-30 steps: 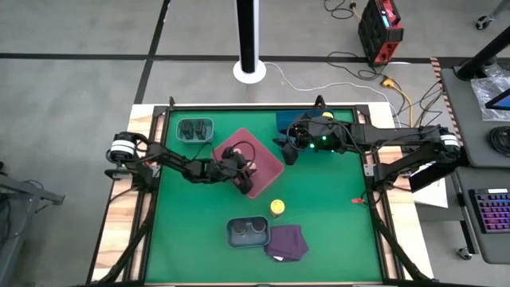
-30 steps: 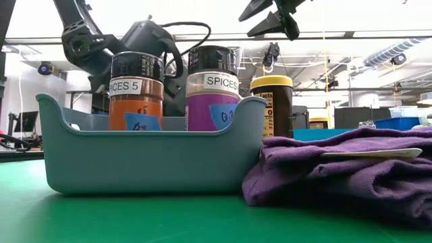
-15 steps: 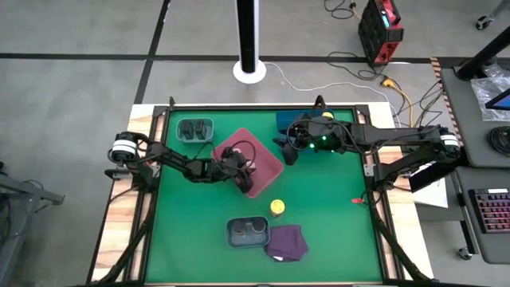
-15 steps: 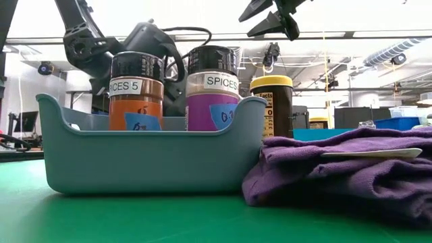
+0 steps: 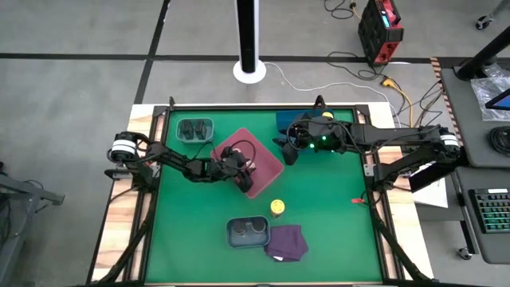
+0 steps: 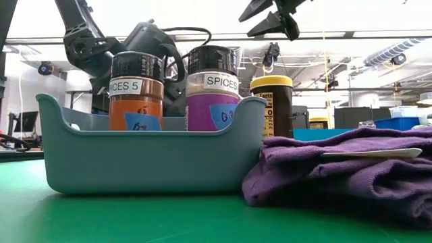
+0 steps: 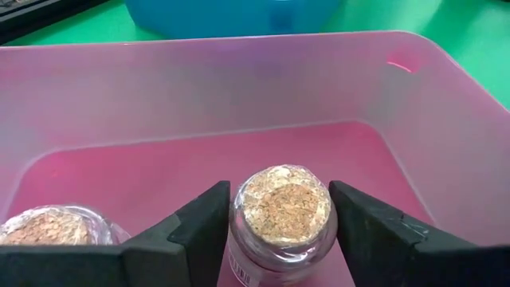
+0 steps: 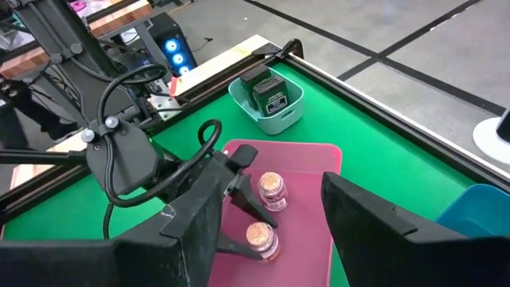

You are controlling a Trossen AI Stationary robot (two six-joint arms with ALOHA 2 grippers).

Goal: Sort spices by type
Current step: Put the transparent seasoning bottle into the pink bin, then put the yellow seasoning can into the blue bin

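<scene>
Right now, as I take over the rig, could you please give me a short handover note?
Left claw: down in the pink tray at a cork-topped pink jar; its twin stands beside it.
Right claw: open, empty, hovering by that tray's corner.
Done: pink jars together; two black-lidded jars in the grey tray, two more in the teal tray.
Left: the yellow jar standing loose on the mat.

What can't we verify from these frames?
- Left end effector grip: left wrist view shows fingers flanking the cork-topped jar; contact unclear.
- Second cork-topped jar: cut off by the frame's edge and a finger.
- Yellow-lidded jar: low view, base hidden by the grey tray and purple cloth.
- Blue tray contents: high view, right arm overhead.
</scene>
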